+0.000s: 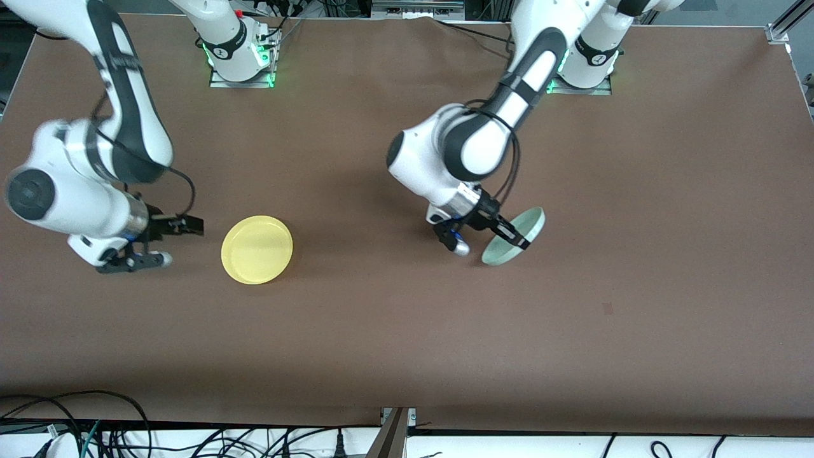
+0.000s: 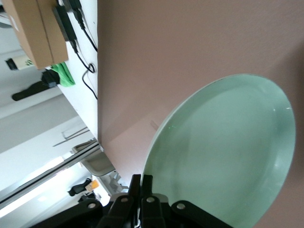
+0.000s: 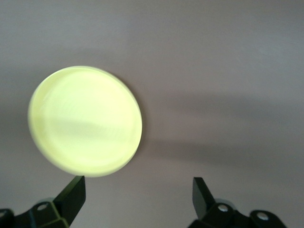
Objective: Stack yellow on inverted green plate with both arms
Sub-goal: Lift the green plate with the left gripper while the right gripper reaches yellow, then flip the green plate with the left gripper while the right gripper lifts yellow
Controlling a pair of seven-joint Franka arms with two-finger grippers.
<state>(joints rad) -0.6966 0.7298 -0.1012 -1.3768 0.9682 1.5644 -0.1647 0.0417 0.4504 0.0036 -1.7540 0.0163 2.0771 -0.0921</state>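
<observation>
While the left hand point(image 1: 509, 233) pinches the rim of the pale green plate point(image 1: 516, 239), the plate is tilted steeply, one edge low near the brown table point(image 1: 407, 331) and the other raised, its hollow face showing in the left wrist view point(image 2: 223, 152). In that view the black fingers point(image 2: 141, 190) sit pressed together on the plate's edge. Toward the right arm's end of the table, the yellow plate point(image 1: 257, 249) lies flat with its rim up, well apart from the green one. Just beside it, the right hand point(image 1: 166, 242) is high over the table, its fingers point(image 3: 71, 194) spread wide and holding nothing.
</observation>
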